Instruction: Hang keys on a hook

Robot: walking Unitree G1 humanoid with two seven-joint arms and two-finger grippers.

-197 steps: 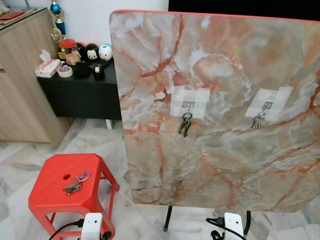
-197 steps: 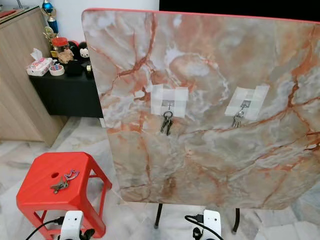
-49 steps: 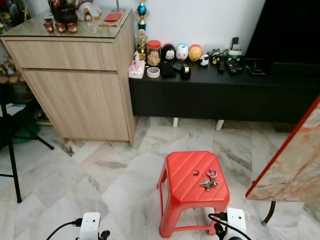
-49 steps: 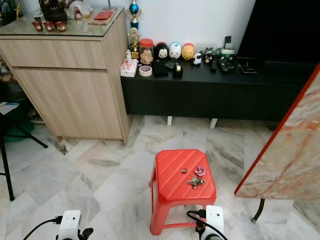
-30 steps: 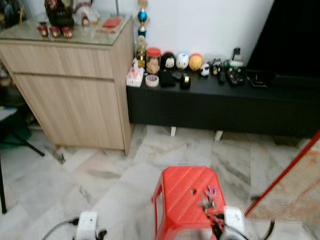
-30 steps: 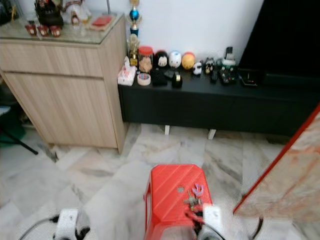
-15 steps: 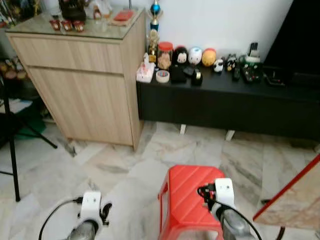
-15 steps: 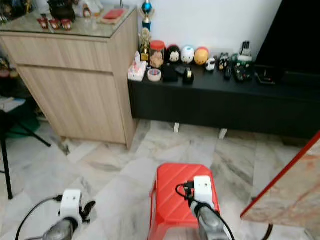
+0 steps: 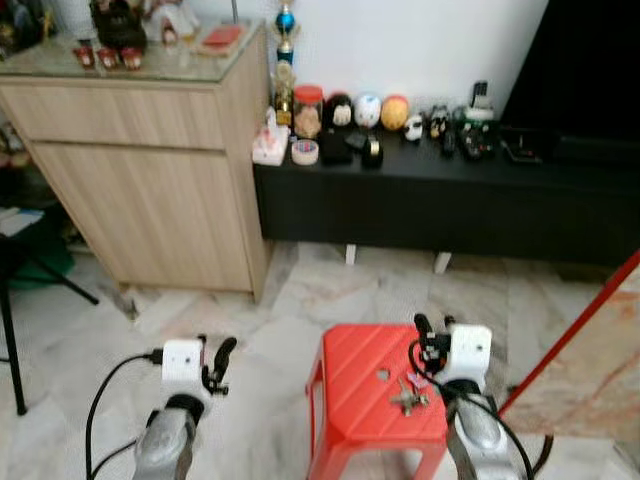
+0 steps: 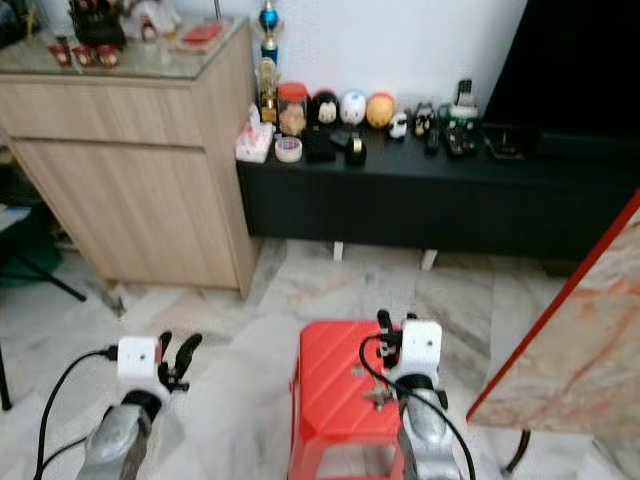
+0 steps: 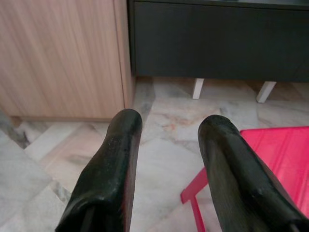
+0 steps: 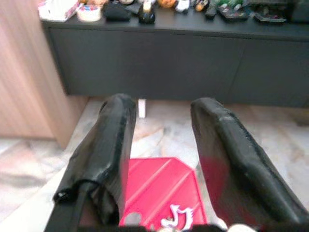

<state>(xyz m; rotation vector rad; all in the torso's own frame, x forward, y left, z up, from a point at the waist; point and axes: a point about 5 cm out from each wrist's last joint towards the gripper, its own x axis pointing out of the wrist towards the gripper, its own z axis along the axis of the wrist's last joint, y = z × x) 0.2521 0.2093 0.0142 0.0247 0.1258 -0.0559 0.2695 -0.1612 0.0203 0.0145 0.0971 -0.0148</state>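
The right gripper (image 9: pixel 428 338) is raised over the far edge of the red stool (image 9: pixel 352 400), its 2 black fingers (image 12: pixel 108 145) spread wide with nothing between them. The keys (image 9: pixel 407 397) lie on the stool's top just below and slightly nearer the robot than this gripper, close to it but not touching, beside the small round hole (image 9: pixel 382 375) in the seat. In the right wrist view a pale pink key tag (image 12: pixel 176 215) shows on the red top between the 2 fingers.

The left gripper (image 9: pixel 219 362) is held up off to the left of the stool, above the marble floor (image 9: pixel 120 340), its fingers (image 11: pixel 108 174) also parted wide and empty. In the left wrist view a corner of the stool (image 11: pixel 270 159) sits past its inner finger.

Beyond both grippers stand a light wooden cabinet (image 9: pixel 140 190) and a low black surface (image 9: pixel 440 200) carrying small figurines and a roll of tape (image 9: pixel 304 152). To the right of the right gripper, the red-edged marble-patterned board (image 9: pixel 590 350) leans into view.
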